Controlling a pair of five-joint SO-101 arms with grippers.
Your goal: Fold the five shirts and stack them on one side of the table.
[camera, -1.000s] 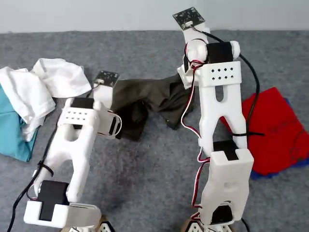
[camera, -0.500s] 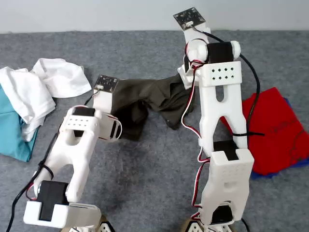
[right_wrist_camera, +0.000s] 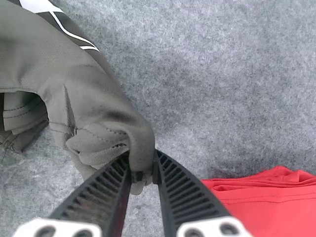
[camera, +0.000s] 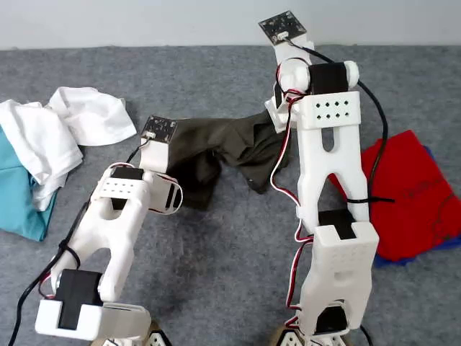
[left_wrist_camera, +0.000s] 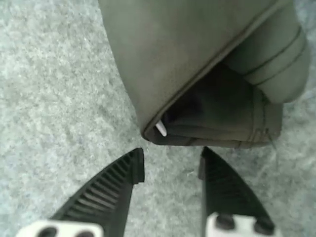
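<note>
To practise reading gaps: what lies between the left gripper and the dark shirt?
A thin strip of bare grey mat, seen in the left wrist view; the open left gripper is just short of the dark shirt.

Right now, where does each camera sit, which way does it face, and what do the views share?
High view: fixed above the table, looking down on left arm, right arm, dark olive shirt and red shirt.
Left wrist view: on the left arm, facing down past the open left pincer at the shirt's edge.
Right wrist view: on the right arm, facing down along the right pincer, shut on the shirt.
Shared: all three show the dark olive shirt.
</note>
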